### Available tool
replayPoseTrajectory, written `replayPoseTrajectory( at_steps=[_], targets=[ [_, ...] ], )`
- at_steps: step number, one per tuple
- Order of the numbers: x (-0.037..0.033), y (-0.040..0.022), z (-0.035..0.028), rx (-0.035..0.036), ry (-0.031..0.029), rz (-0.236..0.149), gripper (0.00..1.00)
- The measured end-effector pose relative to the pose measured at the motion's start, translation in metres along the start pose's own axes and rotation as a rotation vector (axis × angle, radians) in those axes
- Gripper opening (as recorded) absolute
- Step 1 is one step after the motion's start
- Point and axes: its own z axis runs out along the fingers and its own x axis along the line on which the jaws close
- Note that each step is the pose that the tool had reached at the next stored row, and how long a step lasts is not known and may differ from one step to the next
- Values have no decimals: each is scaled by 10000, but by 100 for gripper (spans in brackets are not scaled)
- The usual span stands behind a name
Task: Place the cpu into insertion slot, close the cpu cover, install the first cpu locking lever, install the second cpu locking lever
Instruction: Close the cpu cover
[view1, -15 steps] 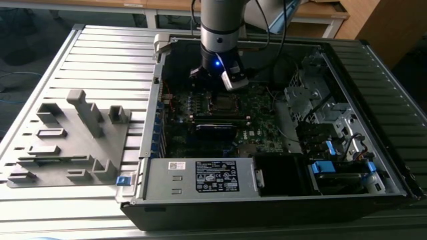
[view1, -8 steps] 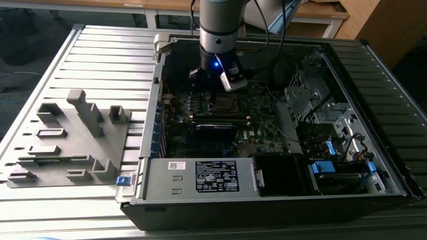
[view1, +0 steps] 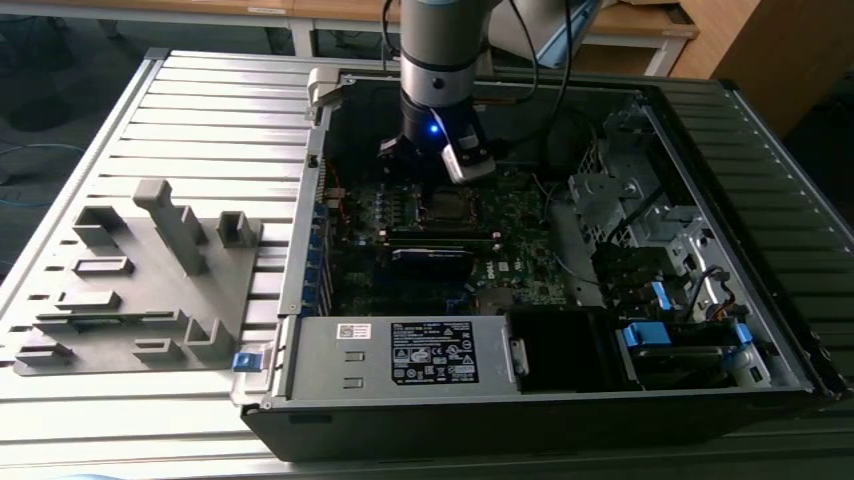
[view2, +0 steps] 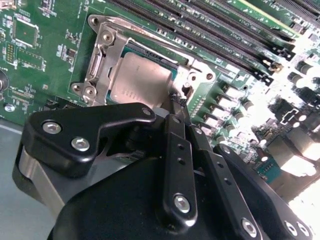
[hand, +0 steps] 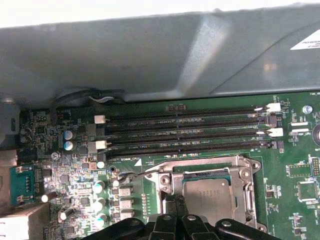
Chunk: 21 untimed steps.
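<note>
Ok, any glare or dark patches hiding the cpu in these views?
Second wrist view: motherboard burns out white at one edge, cpu evenly lit. First wrist view: white band beyond the case wall. Exterior view: inside of the case dim.

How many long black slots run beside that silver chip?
4 slots, in parallel rows side by side between the cpu and the grey case wall; none looks hidden.

Dull silver cpu (view2: 140, 82) lies flat; cpu cover (view2: 107, 50) closed around it.
</note>
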Motion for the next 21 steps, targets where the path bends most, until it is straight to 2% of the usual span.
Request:
replayPoseTrajectory(
  at_steps=[4,21],
  targets=[
    [5,-5,41,-3,-25,-4,11],
    [20,-8,62,-5,-46,-2,11]
  ],
)
